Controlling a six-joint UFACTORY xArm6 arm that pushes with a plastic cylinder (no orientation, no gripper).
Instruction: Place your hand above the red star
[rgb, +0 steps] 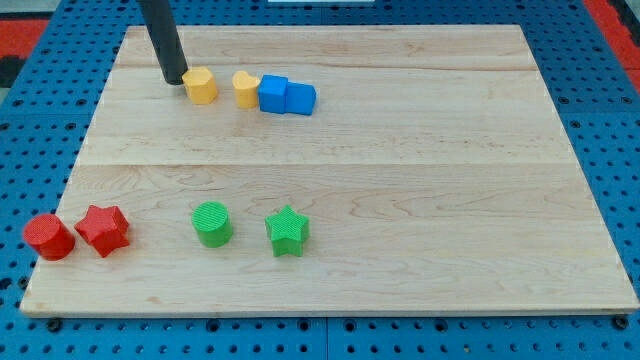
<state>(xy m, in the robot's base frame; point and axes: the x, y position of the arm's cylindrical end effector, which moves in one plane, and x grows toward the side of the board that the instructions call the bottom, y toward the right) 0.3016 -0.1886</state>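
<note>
The upper part of the dark rod is cut off by the view's top edge, so only its lower length is seen, slanting down to my tip (174, 80), which rests on the wooden board (400, 200) near the view's top left. No fingers are carried by the rod, so nothing is grasped or released; the tip is simply set just to the left of a yellow block (200, 85), and whether the two touch cannot be told. That yellow block is hexagonal, and a second yellow block (245, 88) a little to its right is heart-shaped. The second one is pressed against a blue block (273, 93), to the right of which another blue block (300, 98) stands; their shapes are roughly cubic. The red star (103, 230) is found well apart from the tip, near the board's lower left, close to the left edge. Just beside it, at the very edge, a red cylinder (48, 237) is seen, partly overhanging the board's rim. Further right along the same row stand a green cylinder (212, 223) and a green star (288, 231). A wide bare stretch of board is left between the upper row and the lower row, and the whole right half is unoccupied. A blue perforated surface (610, 120) surrounds the board.
</note>
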